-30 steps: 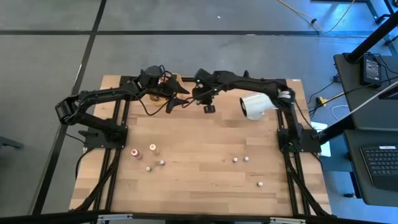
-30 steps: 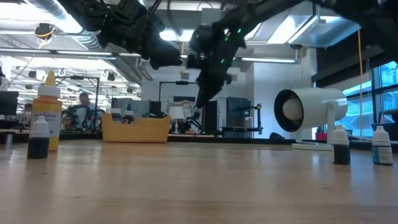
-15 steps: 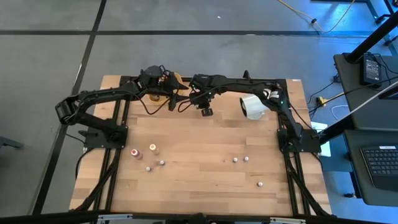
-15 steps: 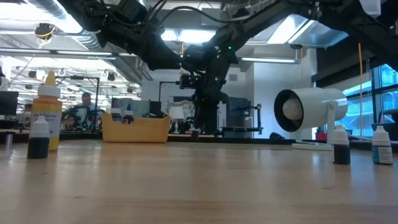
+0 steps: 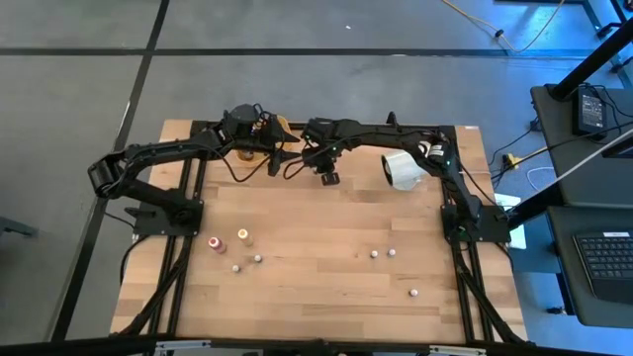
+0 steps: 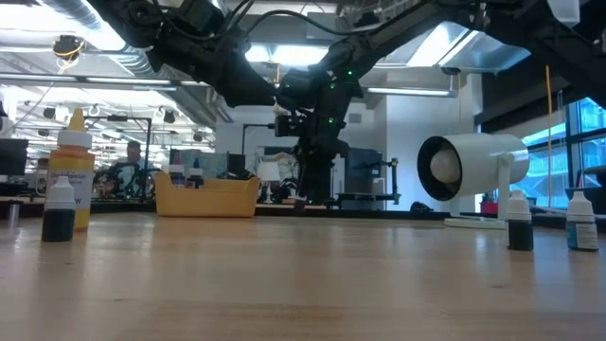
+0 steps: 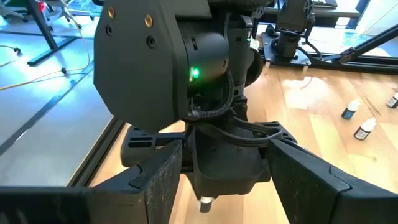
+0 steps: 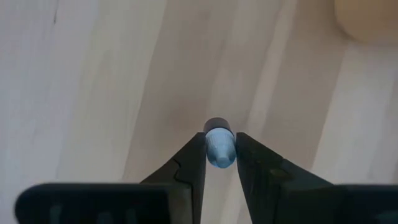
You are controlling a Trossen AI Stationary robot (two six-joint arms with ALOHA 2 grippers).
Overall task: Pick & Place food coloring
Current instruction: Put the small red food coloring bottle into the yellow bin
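Note:
A tiny food coloring bottle (image 8: 219,147) with a pale blue cap and a dark body sits between the fingers of my right gripper (image 8: 219,140), which is shut on it near the table's far edge (image 5: 327,178). My left gripper (image 5: 284,158) stands open just left of it, level with the right arm's wrist (image 7: 205,93). Several more food coloring bottles (image 5: 243,236) stand loose on the table's near half. The yellow-orange tray (image 6: 206,196) sits at the far edge, mostly under the left arm in the high view. My right gripper pinches the bottle's pale cap (image 8: 219,142) between its two fingers, at their free ends. The fingers come from above, pointing steeply down. The bottle stands upright below them; whether its base rests on the table I cannot tell.
The large white cylinder (image 5: 404,169) lies at the far right, close to the right arm. Loose bottles stand at the near left (image 5: 214,242) and near right (image 5: 392,252). A taller yellow bottle (image 6: 71,170) shows at the left in the low view.
My right gripper has sunk toward the table and is still moving down.

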